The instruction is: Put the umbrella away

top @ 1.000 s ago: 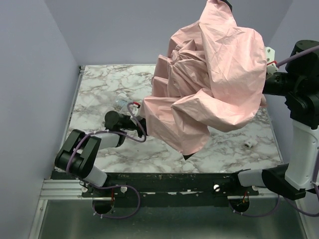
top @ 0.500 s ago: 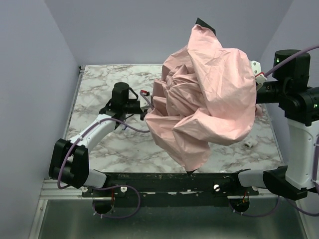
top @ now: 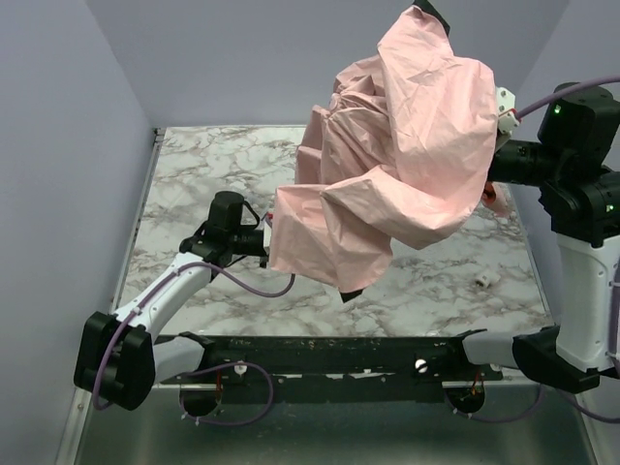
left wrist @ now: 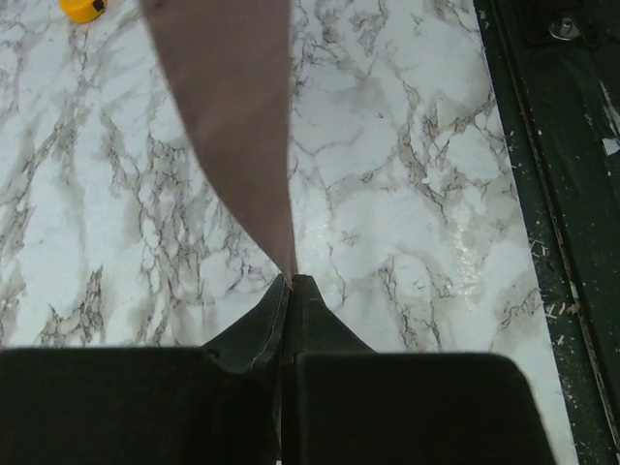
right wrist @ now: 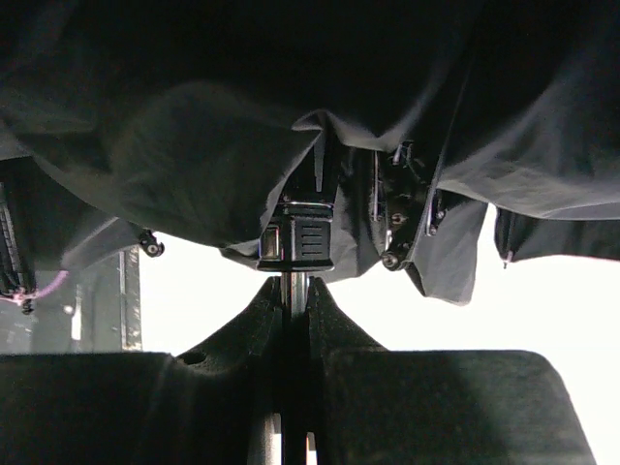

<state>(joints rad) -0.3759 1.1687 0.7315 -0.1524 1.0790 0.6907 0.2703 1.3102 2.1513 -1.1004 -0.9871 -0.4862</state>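
The pale pink umbrella (top: 407, 145) hangs half-open in the air over the right half of the marble table (top: 194, 174), its canopy crumpled and drooping. My right gripper (right wrist: 295, 291) is shut on the slim metal shaft just below the black runner (right wrist: 295, 237); the dark underside of the canopy (right wrist: 194, 145) fills that view above it. In the top view its fingers are hidden behind the fabric. My left gripper (top: 268, 238) is shut on a lower corner of the canopy (left wrist: 242, 116), and its fingertips (left wrist: 289, 283) pinch the fabric tip above the table.
A small orange object (left wrist: 82, 8) lies on the marble beyond the left gripper. A small white piece (top: 484, 281) sits on the table at the right front. The black front rail (top: 339, 354) runs along the near edge. Lilac walls close in the left, back and right.
The left gripper has barely moved, still pinching the canopy corner. The right arm has held the umbrella nearly in place.
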